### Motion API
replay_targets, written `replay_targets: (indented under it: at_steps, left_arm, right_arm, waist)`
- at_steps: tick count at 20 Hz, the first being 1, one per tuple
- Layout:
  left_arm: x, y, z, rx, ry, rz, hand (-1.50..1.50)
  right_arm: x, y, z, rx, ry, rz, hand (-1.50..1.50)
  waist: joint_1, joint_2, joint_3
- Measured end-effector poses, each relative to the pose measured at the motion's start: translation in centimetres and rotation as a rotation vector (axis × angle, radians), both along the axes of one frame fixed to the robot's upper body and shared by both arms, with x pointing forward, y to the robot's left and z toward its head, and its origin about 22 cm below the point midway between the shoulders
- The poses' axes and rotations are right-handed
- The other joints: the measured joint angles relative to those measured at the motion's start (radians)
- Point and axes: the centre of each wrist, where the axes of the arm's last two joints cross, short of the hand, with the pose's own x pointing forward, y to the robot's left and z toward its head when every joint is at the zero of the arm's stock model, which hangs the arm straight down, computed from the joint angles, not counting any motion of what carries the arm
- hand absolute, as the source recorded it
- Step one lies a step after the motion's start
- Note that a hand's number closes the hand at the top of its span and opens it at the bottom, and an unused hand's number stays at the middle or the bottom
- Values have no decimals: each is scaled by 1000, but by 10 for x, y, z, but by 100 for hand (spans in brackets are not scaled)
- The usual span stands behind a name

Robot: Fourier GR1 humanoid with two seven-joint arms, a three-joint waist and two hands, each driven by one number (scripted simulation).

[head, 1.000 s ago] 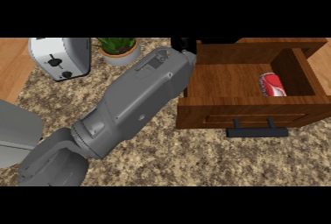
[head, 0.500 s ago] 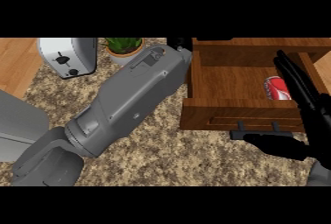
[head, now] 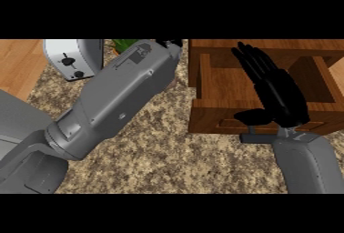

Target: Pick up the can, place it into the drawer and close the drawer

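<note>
Right hand (head: 279, 98) hung flat over the open drawer (head: 215, 82), fingers straight; couldn't tell the left hand's (head: 169, 43) fingers.

Kitchen: toaster (head: 73, 61), granite counter (head: 168, 154)

Light is even and fairly bright, with no clear source and no glare. Shadows are soft — a dark patch lies inside the open drawer (head: 228, 86) to the right of the right hand (head: 279, 98), whose black surface swallows nearly all detail. The speckled table (head: 161, 150) looks grainy; the edges show no bending.
</note>
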Motion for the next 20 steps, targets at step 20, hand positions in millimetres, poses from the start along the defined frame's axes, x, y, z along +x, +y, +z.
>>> replay_targets:
  at_steps: [20]
  left_arm:
    - [-8,66,6,20,-2,45,-150]
  right_arm:
    - [95,14,-72,-215,-76,-166,-150]
  waist:
    - [16,-10,-14]
